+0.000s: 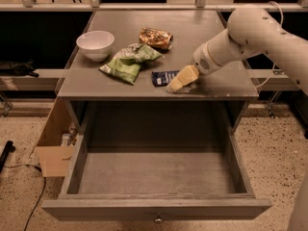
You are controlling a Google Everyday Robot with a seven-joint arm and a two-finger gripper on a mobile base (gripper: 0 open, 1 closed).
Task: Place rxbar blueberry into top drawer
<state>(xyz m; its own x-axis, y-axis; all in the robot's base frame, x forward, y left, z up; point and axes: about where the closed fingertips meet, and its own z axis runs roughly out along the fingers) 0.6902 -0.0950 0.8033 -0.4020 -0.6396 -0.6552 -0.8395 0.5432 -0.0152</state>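
Rxbar blueberry, place: the rxbar blueberry (162, 77) lies flat on the grey tabletop (120, 23), near its front edge, just above the centre of the frame. It sits right of the green chip bag (129, 61) and below the orange-brown snack packet (155, 37).

Gripper, place: the gripper (177, 83) is down at the table surface, at the right end of the bar and covering that end. The white arm (260, 30) reaches in from the upper right of the frame.

Gripper, state: I cannot tell from here whether it is spread, pressed together or already pinching the wrapper.

Top drawer: the top drawer (159, 208) stands pulled wide open across the lower half of the frame. Its grey floor is bare and its knob (157, 220) is at the bottom edge.

Done so far: the drawer is open and ready, and the gripper is at the bar.

Left to do: by my reading, nearly all of it. The bar is not yet lifted off the table, and it has to be carried forward over the edge and let go inside the drawer.

Bar, long axis: it runs roughly left to right across the frame, close to parallel with the table's front edge.

Bar, facing: the printed navy face is up, the left end is free and the right end points toward the gripper.

Bystanders: a white bowl (95, 44) sits at the upper left of the table, well apart from the bar.
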